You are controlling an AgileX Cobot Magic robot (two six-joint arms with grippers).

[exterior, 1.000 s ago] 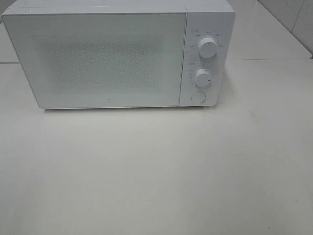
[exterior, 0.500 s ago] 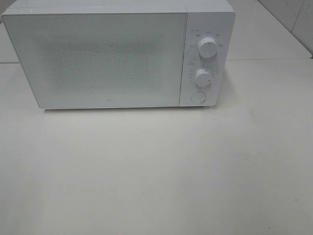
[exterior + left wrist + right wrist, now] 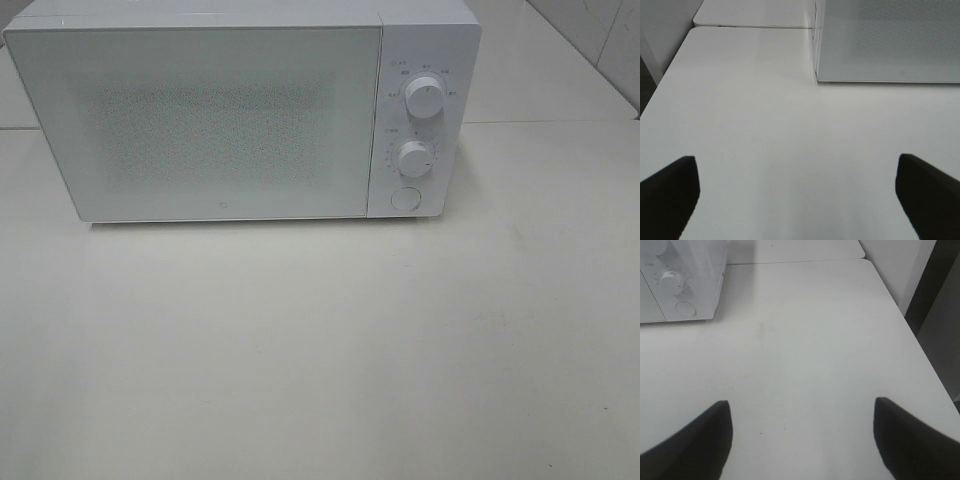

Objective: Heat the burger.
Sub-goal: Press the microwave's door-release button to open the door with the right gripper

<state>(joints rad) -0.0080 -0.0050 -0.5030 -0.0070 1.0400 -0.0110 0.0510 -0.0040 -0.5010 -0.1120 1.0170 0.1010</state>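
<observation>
Nothing has moved since the earlier high views. The microwave (image 3: 200,120) stands where it did, its door (image 3: 200,125) shut and its two knobs (image 3: 425,97) set as before.

Your left gripper (image 3: 797,200) has its fingers (image 3: 670,195) spread wide, with only bare table (image 3: 790,125) between them. The right gripper (image 3: 802,440) is just as wide and holds nothing. Neither arm shows in the high view, so both sit back from the microwave, the left facing its door corner and the right facing its control panel.

The burger is in none of the views. The speckled door window gives nothing away, so you cannot tell whether it is inside.

That leaves the step unclear: either nothing has begun, or the loading is done. If the burger is inside, the next move is a careful pinch and turn on a knob with the right gripper. If it is not, press the round button (image 3: 404,198), probably the door release, and find the burger.
</observation>
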